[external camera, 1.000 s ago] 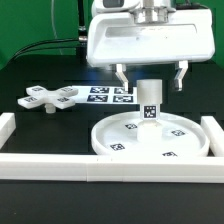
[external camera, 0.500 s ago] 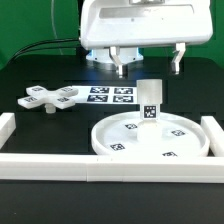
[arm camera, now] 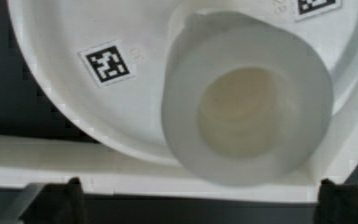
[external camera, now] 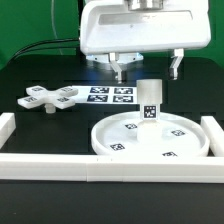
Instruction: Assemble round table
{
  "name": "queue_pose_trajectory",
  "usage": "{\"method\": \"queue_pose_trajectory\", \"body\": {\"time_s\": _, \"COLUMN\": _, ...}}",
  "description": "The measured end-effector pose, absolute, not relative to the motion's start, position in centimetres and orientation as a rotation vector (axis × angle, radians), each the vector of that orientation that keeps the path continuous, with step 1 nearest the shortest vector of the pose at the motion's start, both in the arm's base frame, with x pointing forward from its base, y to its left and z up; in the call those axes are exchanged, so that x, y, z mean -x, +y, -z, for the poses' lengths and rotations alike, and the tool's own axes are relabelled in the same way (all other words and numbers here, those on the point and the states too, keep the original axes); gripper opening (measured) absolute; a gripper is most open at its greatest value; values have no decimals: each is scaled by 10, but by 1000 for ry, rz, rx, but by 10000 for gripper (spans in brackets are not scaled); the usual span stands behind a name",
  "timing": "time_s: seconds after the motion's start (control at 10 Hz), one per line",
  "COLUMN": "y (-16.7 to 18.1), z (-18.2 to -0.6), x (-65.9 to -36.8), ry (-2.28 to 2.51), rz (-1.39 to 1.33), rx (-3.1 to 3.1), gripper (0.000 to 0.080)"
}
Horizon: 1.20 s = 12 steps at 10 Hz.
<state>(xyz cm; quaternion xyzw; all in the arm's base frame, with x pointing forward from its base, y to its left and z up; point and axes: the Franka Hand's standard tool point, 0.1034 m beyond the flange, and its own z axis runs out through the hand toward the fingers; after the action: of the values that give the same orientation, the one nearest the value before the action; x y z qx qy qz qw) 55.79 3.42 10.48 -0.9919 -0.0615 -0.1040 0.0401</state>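
The large round rimmed disc (external camera: 152, 136) lies on the black table at the exterior view's right. The short cylindrical post (external camera: 150, 101) stands upright at its middle. The cross-shaped piece (external camera: 55, 97) lies on the table at the exterior view's left. My gripper (external camera: 147, 68) hangs open and empty above the post, clear of its top, fingers spread wider than the post. In the wrist view I look down on the post's top (arm camera: 247, 105) and the disc (arm camera: 87, 60), with both fingertips (arm camera: 60, 195) apart at the picture's edge.
The marker board (external camera: 110, 95) lies flat behind the disc. Long white border bars (external camera: 60, 165) run along the front and both sides. A green wall stands behind the table.
My gripper has shifted slightly up and sideways near the post's top, staying open. The post stays standing on the disc.
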Motion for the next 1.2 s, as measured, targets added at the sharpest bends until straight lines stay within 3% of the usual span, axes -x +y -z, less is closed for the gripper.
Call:
{"method": "queue_pose_trajectory", "body": {"time_s": 0.3, "y": 42, "z": -100, "x": -551, "ry": -200, "rz": 59, "rx": 3011, "gripper": 649}}
{"method": "queue_pose_trajectory", "body": {"time_s": 1.2, "y": 32, "z": -92, "x": -554, "ry": -261, "rz": 145, "rx": 3023, "gripper": 640}}
